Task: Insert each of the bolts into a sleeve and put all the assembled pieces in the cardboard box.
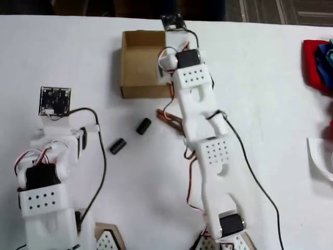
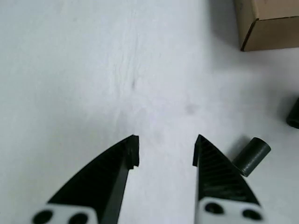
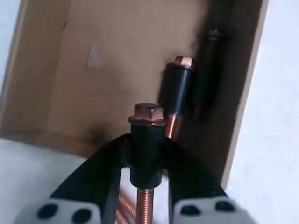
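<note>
Right pincer (image 3: pixel 146 141) clenched on black cylindrical sleeve with copper hex bolt (image 3: pixel 146 126), above brown cardboard box (image 1: pixel 136 62), upper centre of high view. Left pincer (image 2: pixel 166 142) released over white desk (image 2: pixel 93 70).

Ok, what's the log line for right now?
left gripper open over table | right gripper shut on sleeved bolt at cardboard box rim | two finished pieces inside | two sleeves loose
</note>
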